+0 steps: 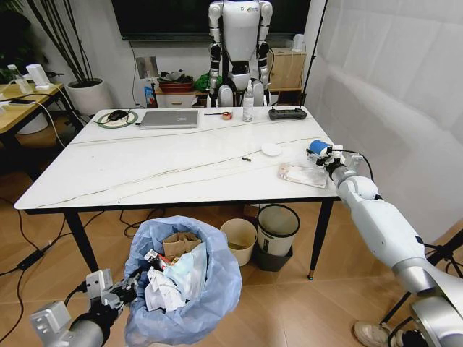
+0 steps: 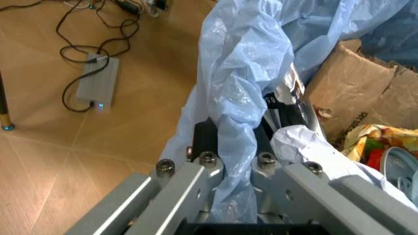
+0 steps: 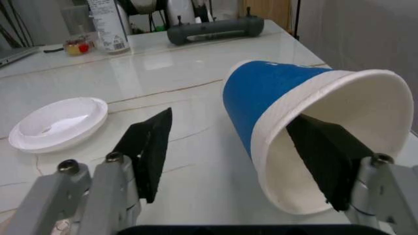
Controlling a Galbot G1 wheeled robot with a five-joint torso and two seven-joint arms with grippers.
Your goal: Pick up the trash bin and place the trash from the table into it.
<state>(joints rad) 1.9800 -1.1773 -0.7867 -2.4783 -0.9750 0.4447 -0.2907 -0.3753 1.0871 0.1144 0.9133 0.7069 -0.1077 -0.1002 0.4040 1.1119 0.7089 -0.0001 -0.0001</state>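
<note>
The trash bin [image 1: 210, 289], lined with a billowing light-blue bag [image 2: 242, 73], hangs low in front of the table [image 1: 145, 170]. My left gripper [image 1: 129, 283] [image 2: 232, 134] is shut on its rim and bag. Inside lie torn cardboard [image 2: 353, 93], crumpled white paper [image 2: 307, 147] and wrappers. At the table's right edge a blue paper cup [image 1: 317, 147] [image 3: 294, 98] lies on its side. My right gripper [image 1: 327, 154] [image 3: 232, 127] is open around the cup's wall, one finger inside the mouth, the other apart outside. A white lid [image 1: 271, 150] [image 3: 56, 122] and a clear wrapper [image 1: 302, 173] lie nearby.
At the table's far side lie a laptop [image 1: 169, 118], tape roll [image 1: 226, 115], spray bottle [image 1: 248, 101] and black controller [image 1: 287, 113]. A cream bin [image 1: 239, 241] and black bin [image 1: 277, 228] stand under the table. A power adapter [image 2: 98, 83] with cables lies on the floor.
</note>
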